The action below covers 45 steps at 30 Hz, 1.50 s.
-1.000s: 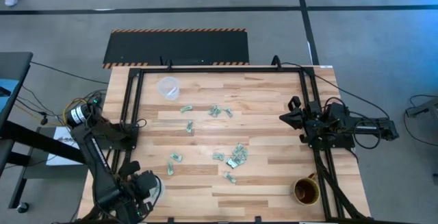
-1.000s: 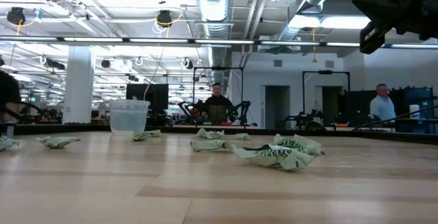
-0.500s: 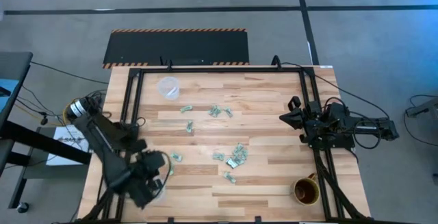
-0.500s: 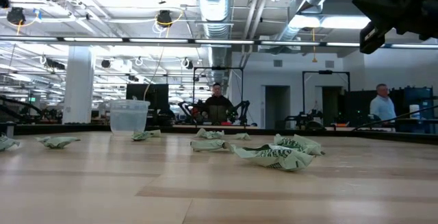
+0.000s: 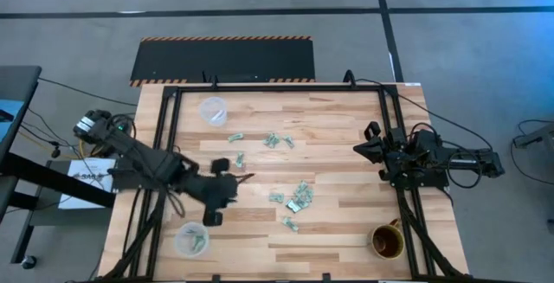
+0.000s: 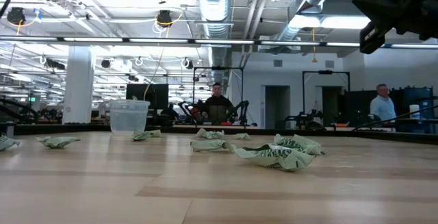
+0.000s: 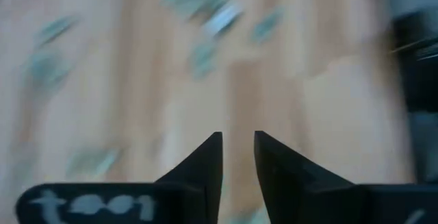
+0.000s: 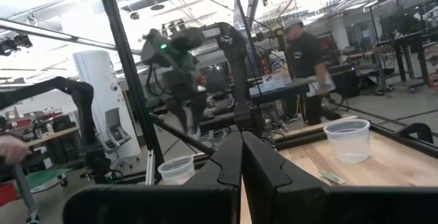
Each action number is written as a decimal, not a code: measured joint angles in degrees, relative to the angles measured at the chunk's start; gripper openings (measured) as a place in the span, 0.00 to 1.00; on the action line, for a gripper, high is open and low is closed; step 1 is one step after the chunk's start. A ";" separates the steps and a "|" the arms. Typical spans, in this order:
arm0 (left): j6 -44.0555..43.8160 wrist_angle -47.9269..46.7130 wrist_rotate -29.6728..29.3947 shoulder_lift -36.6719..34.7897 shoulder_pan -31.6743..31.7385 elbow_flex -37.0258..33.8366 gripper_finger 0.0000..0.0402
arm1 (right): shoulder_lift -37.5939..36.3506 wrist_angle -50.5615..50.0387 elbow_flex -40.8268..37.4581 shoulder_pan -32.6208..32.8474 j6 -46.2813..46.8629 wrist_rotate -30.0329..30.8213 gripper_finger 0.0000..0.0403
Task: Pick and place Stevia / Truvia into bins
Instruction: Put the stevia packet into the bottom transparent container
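The near cup [image 5: 190, 240] holds green packets; the far cup [image 5: 213, 110] looks empty. The left pincer [image 5: 245, 177] hovers slightly parted, gripping nothing, above scattered packets [image 5: 296, 196]. The right pincer [image 5: 360, 149] is closed.

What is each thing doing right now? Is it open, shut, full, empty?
Left tool: over the table's middle, fingers a little apart, holding nothing.
Right tool: parked at the table's right edge, shut, empty.
Far cup: upright, looks empty.
Near cup: upright, something green inside.
Packets: loose and crumpled on the table, outside the cups.
Brown mug: upright at the near right corner.
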 joint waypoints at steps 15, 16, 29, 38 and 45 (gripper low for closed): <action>-5.21 19.65 19.38 -8.96 9.34 -32.86 0.07 | 0.01 -0.24 -0.01 0.00 0.01 -0.01 0.00; -4.78 19.74 17.99 -8.96 8.89 -33.33 0.07 | 0.00 -0.24 -0.01 0.00 0.00 0.00 0.00; 8.98 19.94 11.13 -6.71 7.72 -33.83 0.21 | -0.01 -0.24 -0.01 0.00 0.00 0.00 0.00; 14.14 21.70 10.53 1.64 9.18 -32.46 0.42 | 0.01 -0.24 -0.01 0.00 -0.01 0.00 0.00; 16.57 21.81 14.86 6.92 10.12 -31.47 0.44 | -0.01 -0.24 -0.01 0.00 0.01 0.00 0.00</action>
